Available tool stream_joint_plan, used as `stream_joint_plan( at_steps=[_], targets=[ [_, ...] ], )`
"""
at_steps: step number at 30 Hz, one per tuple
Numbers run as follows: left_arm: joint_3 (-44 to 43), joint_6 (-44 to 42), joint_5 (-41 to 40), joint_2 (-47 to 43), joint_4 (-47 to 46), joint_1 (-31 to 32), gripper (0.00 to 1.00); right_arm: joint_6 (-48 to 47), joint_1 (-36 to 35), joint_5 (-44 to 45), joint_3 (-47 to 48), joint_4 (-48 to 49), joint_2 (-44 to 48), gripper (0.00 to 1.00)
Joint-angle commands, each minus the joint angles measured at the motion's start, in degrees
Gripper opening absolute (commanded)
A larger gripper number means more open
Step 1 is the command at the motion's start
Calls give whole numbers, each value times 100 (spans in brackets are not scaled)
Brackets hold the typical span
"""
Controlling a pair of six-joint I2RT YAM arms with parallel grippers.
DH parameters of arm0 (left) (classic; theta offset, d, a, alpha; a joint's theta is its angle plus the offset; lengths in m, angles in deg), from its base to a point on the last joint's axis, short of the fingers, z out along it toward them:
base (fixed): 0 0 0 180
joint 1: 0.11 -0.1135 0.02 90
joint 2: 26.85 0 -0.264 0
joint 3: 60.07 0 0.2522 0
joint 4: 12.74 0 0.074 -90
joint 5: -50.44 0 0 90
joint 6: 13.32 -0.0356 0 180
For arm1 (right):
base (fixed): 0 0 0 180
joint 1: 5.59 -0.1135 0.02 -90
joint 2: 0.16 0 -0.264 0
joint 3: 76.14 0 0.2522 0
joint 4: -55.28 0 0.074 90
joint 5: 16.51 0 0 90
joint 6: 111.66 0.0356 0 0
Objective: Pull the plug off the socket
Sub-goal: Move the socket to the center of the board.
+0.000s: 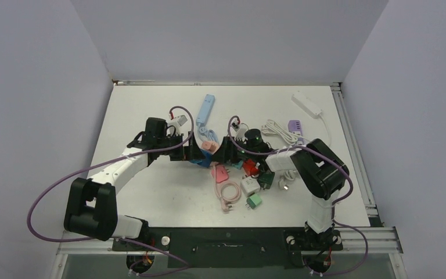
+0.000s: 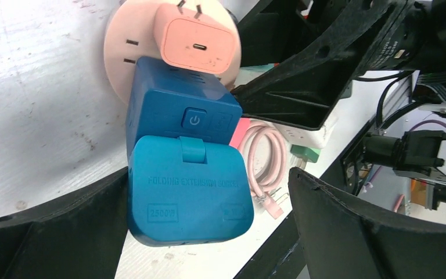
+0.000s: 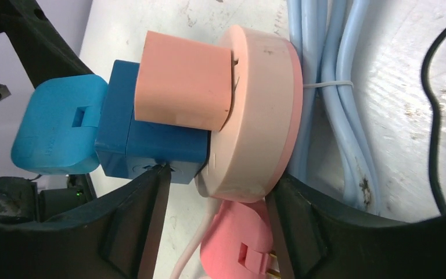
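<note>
The step in hand looks like taking hold before the pull. Both arms reach forward and inward, wrists low over the round pink socket (image 3: pixel 261 116) lying mid-desk (image 2: pixel 46 87). The left claw (image 2: pixel 209 232) is spread wide around the blue folding plug (image 2: pixel 189 197) seated in that socket. The right claw (image 3: pixel 215 197) straddles the socket's edge, fingers parted. Next, I judge, one claw clamps the socket while the other pulls the plug straight out.

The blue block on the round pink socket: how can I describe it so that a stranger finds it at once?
Near the middle of the white table lies a round pink socket. Against its flat face sit a peach charger and the blue block. The block is the larger one, dark blue with a power button and a lighter blue flap with printed words.
</note>
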Motion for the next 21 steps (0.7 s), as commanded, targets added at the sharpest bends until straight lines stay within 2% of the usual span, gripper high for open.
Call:
stream_joint_plan(
  at_steps=[1,7,12,15,18,21],
  targets=[
    [-25,276,637,-146,-699,48,96,-447,41,508,-103,-303,514,66],
    [79,547,916,-143,-1008,58,96,-734,42,1044,-351,-800,1331,86],
    [122,674,987,-156,-1165,55,96,-1203,37,1348,-534,-1036,1991,93],
    [147,791,1047,-178,-1323,47,96,-1797,-39,1288,-577,-1071,2296,96],
    [151,813,1030,-286,-1370,27,96,-2614,-506,1599,-527,-1223,2664,98],
    [210,904,1022,-414,-1532,-20,96,-3348,-1211,2384,-550,-1159,2909,98]
  ],
)
